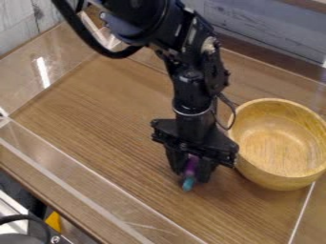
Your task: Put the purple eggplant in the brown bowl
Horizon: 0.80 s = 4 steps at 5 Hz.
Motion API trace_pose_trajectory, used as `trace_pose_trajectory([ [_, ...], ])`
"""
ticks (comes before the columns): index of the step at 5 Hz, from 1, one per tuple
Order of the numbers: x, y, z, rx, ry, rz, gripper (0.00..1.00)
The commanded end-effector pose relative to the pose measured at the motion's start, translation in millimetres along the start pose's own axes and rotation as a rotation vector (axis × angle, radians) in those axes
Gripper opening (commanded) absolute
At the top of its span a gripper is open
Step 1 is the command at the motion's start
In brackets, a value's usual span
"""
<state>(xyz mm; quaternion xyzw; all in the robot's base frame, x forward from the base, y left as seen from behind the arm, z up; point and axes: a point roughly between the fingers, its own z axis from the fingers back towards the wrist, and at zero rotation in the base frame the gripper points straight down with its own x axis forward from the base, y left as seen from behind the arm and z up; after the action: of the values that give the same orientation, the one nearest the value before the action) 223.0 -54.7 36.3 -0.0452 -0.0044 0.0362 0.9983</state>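
Note:
The purple eggplant [190, 175] lies lengthwise between my gripper's fingers, its teal stem tip pointing to the front just over the wooden table. My gripper [193, 170] points straight down and is shut on the eggplant; only the eggplant's front end shows past the black fingers. The brown bowl [277, 141] is a round light wooden bowl standing to the right of the gripper, its near-left rim a short way from the fingers. The bowl's inside shows nothing in it.
The wood-grain table [102, 114] is fenced by clear plastic walls [76, 205] at the front and left. A grey plank wall runs along the back. The black arm [178, 57] reaches in from the upper left.

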Motion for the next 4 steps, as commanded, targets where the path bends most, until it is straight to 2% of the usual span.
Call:
trace_pose_trajectory([
  [1,9.5,-3.3,23.2,-0.007,-0.042,-0.013,0.00],
  [3,22.1,-8.1,61.2,-0.013,-0.042,-0.024,0.00],
  [4,20.0,-22.8,75.4,-0.026,-0.040,0.002,0.00],
])
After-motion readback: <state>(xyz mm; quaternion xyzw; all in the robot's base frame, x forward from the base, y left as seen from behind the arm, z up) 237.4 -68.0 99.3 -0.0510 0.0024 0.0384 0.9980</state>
